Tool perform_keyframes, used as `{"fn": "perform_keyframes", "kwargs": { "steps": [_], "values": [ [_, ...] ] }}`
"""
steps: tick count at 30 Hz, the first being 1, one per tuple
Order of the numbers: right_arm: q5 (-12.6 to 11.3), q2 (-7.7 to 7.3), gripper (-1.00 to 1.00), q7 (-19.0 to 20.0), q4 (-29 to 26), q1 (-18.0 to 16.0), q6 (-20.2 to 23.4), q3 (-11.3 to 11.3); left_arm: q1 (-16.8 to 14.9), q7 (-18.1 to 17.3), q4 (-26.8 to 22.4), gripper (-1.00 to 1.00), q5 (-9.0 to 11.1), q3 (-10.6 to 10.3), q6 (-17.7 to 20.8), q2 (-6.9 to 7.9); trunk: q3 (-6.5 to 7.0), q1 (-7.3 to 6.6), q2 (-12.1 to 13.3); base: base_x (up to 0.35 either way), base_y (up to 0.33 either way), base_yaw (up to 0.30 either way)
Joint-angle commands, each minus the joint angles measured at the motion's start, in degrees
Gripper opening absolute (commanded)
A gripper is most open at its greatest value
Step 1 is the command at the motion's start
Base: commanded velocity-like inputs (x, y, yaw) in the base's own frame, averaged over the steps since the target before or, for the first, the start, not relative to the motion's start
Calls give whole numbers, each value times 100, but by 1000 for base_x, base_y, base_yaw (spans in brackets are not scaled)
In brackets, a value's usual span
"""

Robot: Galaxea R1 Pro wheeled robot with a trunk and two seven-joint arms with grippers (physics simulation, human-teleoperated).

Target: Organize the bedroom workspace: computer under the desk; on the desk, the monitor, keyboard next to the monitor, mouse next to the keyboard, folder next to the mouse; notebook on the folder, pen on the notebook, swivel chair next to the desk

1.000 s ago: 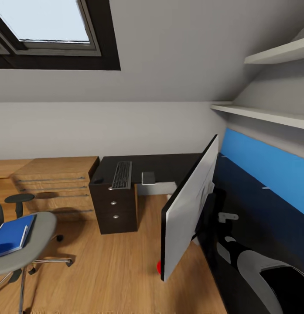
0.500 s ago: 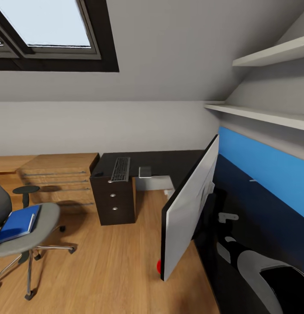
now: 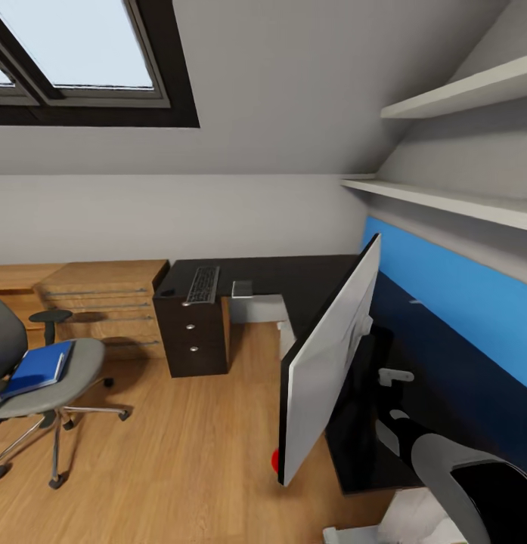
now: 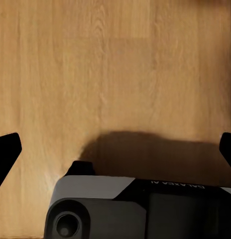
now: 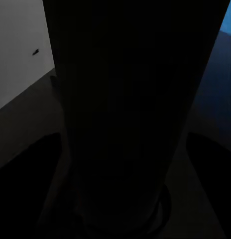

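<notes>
— The monitor (image 3: 331, 363) leans tilted above the worktop (image 3: 293, 276), near its long inner edge, base hidden. How do we set it down well?

— We level it first, then lower the base well in from that edge. Our left end effector (image 4: 115, 152) gapes wide over the floor (image 4: 115, 59), empty; the right one's grip we cannot tell.

— What changed?

— Our view drew back: more of the swivel chair (image 3: 82, 363) and folder (image 3: 36, 366) now shows.

The one bit of lettering I can find sits on my left gripper (image 4: 115, 149) — small pale capitals along its dark housing, seen upside down from my wrist, seemingly "GALAXEA" plus a letter or two I can't resolve. Nothing else carries writing.
</notes>
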Motion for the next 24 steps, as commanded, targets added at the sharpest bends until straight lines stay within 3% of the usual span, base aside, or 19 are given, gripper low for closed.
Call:
{"fn": "perform_keyframes", "kwargs": {
  "steps": [1,11,20,24],
  "values": [
    [-152,-2,-100,-26,21,-1,-21,153,-4,48,-12,100,36,-17,18,3,-8,-2,-5,-247,-246,0],
    [-156,-5,-100,-26,21,-2,-21,153,-4,47,-12,100,36,-19,18,3,-8,-2,-5,-200,-280,0],
    [-157,-8,-100,-26,28,-2,-21,153,-4,46,-12,100,41,-9,18,12,-8,-2,-5,-19,-320,0],
    [-155,-9,-100,-26,30,-4,-21,153,-4,46,-12,100,45,-2,18,15,-8,-2,-5,0,-101,0]
  ]
}}
